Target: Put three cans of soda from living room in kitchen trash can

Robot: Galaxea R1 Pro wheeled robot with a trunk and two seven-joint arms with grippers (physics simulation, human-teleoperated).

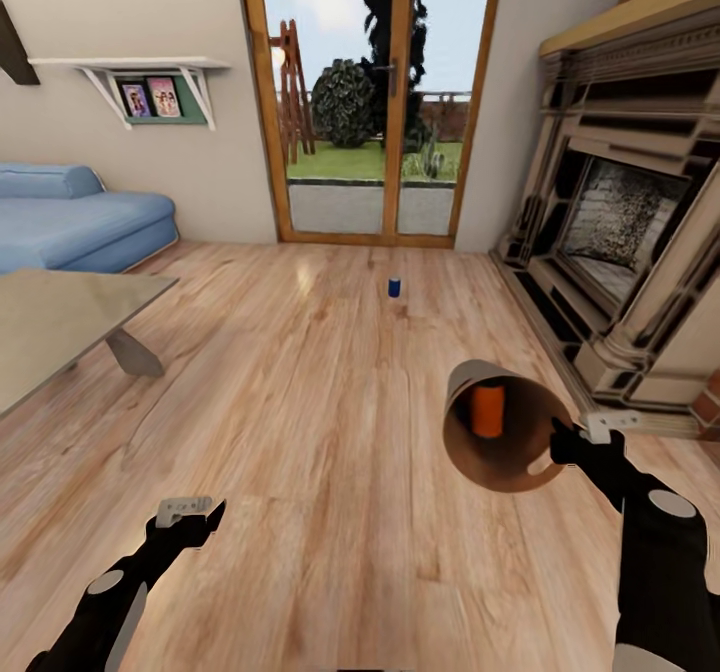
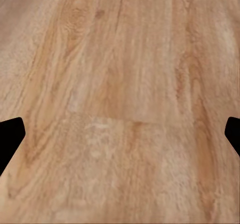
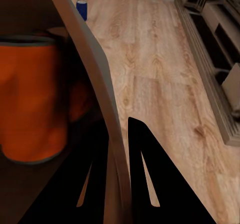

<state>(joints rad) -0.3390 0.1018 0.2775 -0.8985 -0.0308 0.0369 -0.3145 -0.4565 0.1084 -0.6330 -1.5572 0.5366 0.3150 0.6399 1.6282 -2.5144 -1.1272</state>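
Here, right gripper clamping tapered bin rim, orange can inside, left gripper open.

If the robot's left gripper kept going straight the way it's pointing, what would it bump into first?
Most likely the wood-plank floor. The open left gripper holds nothing, and its wrist camera looks along the fingers at bare planks. How far off the floor lies is hard to judge.

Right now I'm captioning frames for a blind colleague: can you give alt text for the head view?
The right gripper holds the tilted trash can by its rim, an orange can inside. A blue can stands on the wood floor before glass doors; the left gripper hangs empty.
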